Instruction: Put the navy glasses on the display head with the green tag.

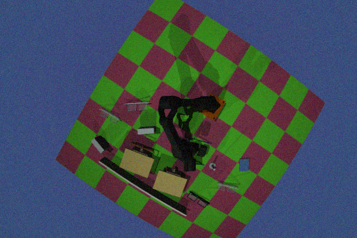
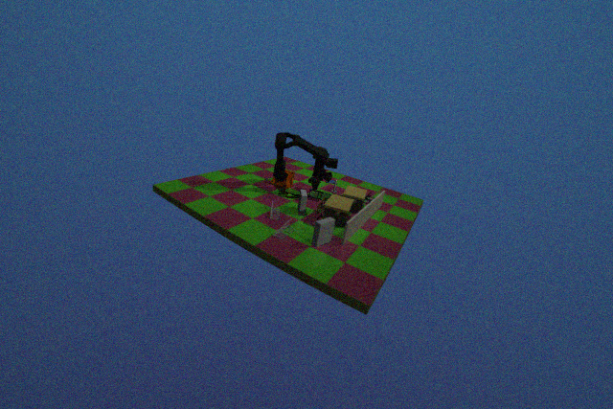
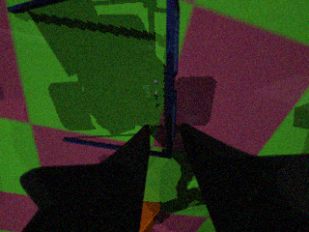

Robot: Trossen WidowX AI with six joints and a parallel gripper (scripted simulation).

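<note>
The navy glasses (image 3: 171, 63) (image 1: 204, 140) are below my gripper, their front running lengthwise in the wrist view and both temples reaching left. My gripper (image 3: 165, 128) (image 2: 315, 189) is partly open; its fingertips stand on either side of the front near its lower end, with gaps showing. The arm covers the fingertips in the top view. Two display heads have tan tops: the left one (image 1: 136, 163) (image 2: 339, 203) has a brown frame at its face, the right one (image 1: 170, 183) (image 2: 355, 193) is beside it. I cannot make out the green tag.
A long low wall (image 1: 142, 184) (image 2: 363, 216) stands behind the heads. White blocks (image 1: 146, 130) (image 2: 324, 231) stand to their left. Clear glasses (image 1: 138, 106) (image 1: 227, 187), dark glasses (image 1: 198, 198), a small round post (image 1: 212, 166) and a blue block (image 1: 244, 164) are around.
</note>
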